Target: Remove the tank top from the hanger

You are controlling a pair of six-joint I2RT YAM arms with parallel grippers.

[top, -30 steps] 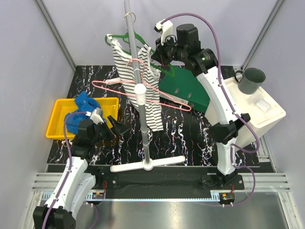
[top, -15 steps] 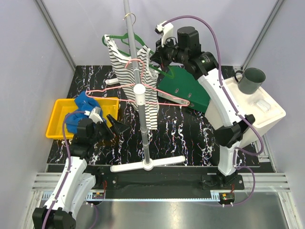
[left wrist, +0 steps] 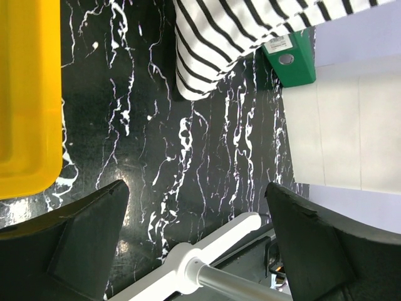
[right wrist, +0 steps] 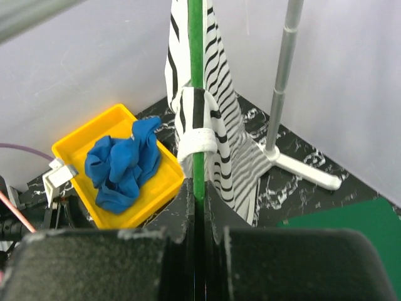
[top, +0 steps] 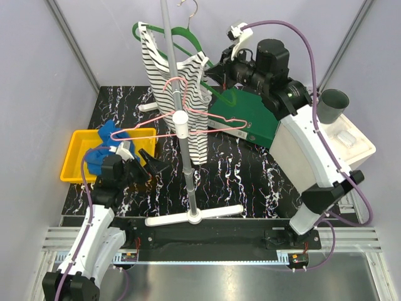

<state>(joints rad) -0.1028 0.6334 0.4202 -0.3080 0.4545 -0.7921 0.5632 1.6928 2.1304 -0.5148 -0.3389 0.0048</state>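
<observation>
Stripes mark the tank top point(top: 178, 94), black on white, draped on the green hanger point(top: 186, 36) high above the back of the bench point(top: 250, 182), its hem falling behind the upright pole of the metal stand point(top: 188, 169). The right hand point(top: 213, 68) reaches in from the right and is clamped tight on the green hanger; from the right wrist view its two fingers point(right wrist: 178, 213) press together on the hanger's thin green bar point(right wrist: 197, 63), and one strap of the tank top point(right wrist: 219, 144) loops around that bar just beyond the fingertips. The hanger's metal hook shows near the top edge, just right of the pole; whether it catches on anything cannot be told. A pink wire hanger point(top: 135, 130) hangs on the stand pole lower down, lying across the front of the garment. The left hand point(top: 150, 164) sits low over the near left part of the bench, beside the yellow tray point(top: 75, 150), its fingers spread wide with nothing between them. A crumpled blue cloth point(top: 109, 135) lies in the tray. A green binder point(top: 247, 119) rests on the bench behind the stand, and a white box point(top: 351, 150) at the right edge carries a grey mug point(top: 332, 105).
</observation>
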